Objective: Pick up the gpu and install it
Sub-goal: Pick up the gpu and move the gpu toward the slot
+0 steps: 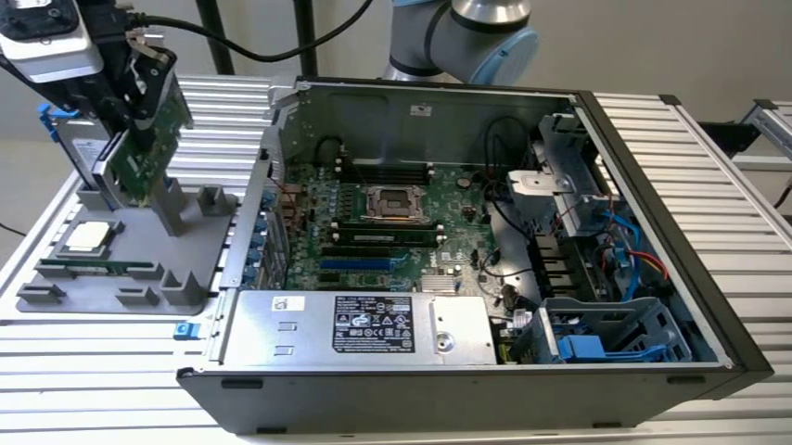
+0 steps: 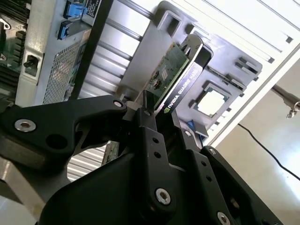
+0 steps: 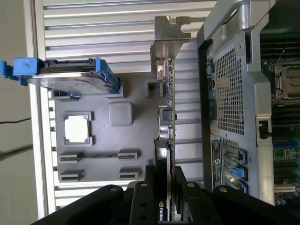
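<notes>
The gpu (image 1: pixel 139 148) is a green card with a black shroud, and it stands upright over the grey holder (image 1: pixel 180 283) at the exterior view's left. My gripper (image 1: pixel 124 93) is shut on the card's upper end from above. Both wrist views show black fingers (image 2: pixel 149 124) clamped on either face of the gpu (image 2: pixel 169 77). In the first wrist view the gpu (image 3: pixel 167 122) is edge-on, its silver bracket (image 3: pixel 165 44) at the end away from my gripper (image 3: pixel 165 185). The card's lower edge is level with the holder's posts; I cannot tell whether it still sits in its slot.
A silver hard drive in a blue frame (image 1: pixel 72 139) stands in the holder beside the card, with a processor chip (image 1: pixel 87 236) lying nearer the front. The open computer case (image 1: pixel 644 158) lies to the exterior view's right, motherboard (image 1: pixel 371 227) exposed, power supply (image 1: pixel 359 324) at its front.
</notes>
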Tool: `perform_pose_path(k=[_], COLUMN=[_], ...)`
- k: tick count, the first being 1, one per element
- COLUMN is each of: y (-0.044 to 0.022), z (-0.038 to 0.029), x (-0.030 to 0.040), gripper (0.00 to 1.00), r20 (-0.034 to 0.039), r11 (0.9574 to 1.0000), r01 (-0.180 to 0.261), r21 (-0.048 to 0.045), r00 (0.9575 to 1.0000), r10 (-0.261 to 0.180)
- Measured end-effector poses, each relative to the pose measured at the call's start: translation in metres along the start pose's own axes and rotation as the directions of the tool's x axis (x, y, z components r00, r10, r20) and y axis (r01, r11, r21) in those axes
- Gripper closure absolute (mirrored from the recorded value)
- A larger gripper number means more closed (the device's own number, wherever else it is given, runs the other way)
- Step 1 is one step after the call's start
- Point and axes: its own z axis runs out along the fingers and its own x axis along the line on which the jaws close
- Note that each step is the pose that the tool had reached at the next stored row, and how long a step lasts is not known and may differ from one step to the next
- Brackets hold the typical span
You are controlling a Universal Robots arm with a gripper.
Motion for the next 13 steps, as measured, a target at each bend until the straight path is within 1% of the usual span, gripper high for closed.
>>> perform_pose_path(k=[13], y=[0.0007], z=[-0.0143], x=[-0.0002], gripper=[1.0], r20=[0.0], r11=[1.0], r01=[0.0], r21=[0.0], r00=[1.0], r10=[0.0])
